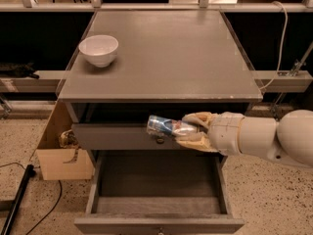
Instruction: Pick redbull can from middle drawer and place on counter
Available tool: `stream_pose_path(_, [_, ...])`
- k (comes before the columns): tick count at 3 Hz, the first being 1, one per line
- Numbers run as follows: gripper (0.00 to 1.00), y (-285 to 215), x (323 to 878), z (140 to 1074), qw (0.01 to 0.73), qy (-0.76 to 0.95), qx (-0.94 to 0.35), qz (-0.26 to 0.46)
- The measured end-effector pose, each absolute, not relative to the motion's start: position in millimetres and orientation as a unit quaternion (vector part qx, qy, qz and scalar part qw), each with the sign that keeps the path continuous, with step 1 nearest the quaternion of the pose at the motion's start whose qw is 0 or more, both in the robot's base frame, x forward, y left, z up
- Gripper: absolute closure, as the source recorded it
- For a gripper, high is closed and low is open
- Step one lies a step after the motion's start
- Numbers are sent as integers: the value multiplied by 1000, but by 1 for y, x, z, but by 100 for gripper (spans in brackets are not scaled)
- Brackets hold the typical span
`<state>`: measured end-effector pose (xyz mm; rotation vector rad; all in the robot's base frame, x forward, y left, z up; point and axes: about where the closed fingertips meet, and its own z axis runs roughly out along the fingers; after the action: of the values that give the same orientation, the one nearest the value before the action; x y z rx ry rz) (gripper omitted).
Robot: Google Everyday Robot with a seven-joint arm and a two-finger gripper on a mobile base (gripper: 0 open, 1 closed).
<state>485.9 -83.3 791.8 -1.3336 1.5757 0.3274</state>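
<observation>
The redbull can, silver and blue, lies on its side in my gripper, which is shut on it. The gripper reaches in from the right on a white arm. It holds the can in the air in front of the upper drawer front, above the open middle drawer and just below the counter's front edge. The middle drawer is pulled out and its grey inside shows nothing in it. The counter is a flat grey top above.
A white bowl stands on the counter's left side. The upper drawer front with its small knob is behind the can. A cardboard box sits on the floor at the left, beside a black cable.
</observation>
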Motion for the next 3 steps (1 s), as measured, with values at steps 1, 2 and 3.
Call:
stream_pose_path(1, [100, -93, 489, 823, 519, 645, -549, 119])
stream_pose_path(2, [100, -112, 498, 855, 559, 637, -519, 111])
stream_pose_path(3, [100, -137, 522, 888, 607, 629, -469, 121])
